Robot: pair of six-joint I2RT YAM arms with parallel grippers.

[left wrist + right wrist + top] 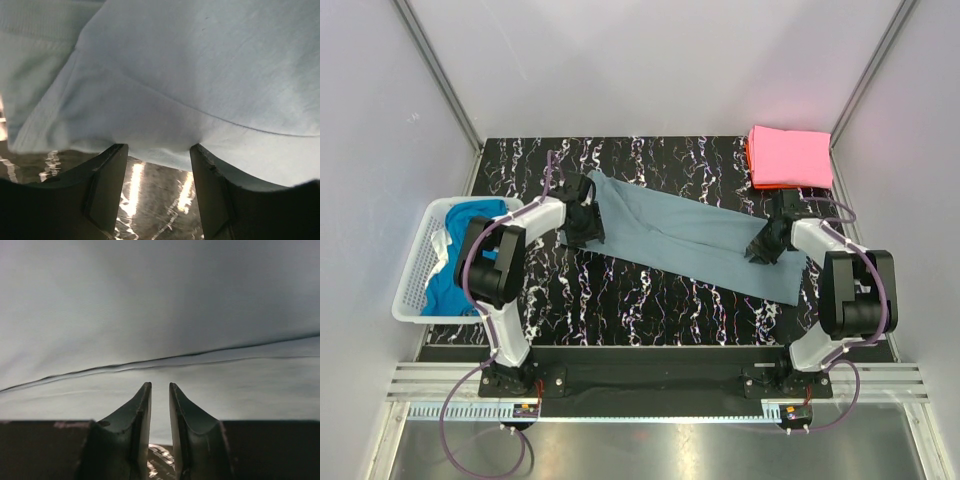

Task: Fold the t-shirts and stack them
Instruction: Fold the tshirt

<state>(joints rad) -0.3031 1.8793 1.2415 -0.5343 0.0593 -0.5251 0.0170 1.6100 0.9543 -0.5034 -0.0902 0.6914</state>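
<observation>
The grey-blue t-shirt (690,240) lies as a long band slanting across the bench (650,300), from the far left towards the near right edge. The left gripper (582,218) is at its left end and the right gripper (768,245) near its right end.

The main risk is probably at the left end. With the jaws this wide, the hem could slide out untouched, so a lift would raise only the right end and drag the band askew. A snatch there could also catch just the top layer and peel the fold open. On the right, a thin pinch could slip under tension. A pull towards the far right corner might also disturb the pink t-shirt (790,155) stacked on the orange-red one (749,160).

In the left wrist view the jaws stand well apart. Bare bench shows between the fingers (107,185), and the shirt's hem lies at their tips, seemingly ungripped. In the right wrist view the jaws are nearly together, with only a narrow slit between them, and cloth fills the view beyond. Whether a fold is pinched between them cannot be told.
</observation>
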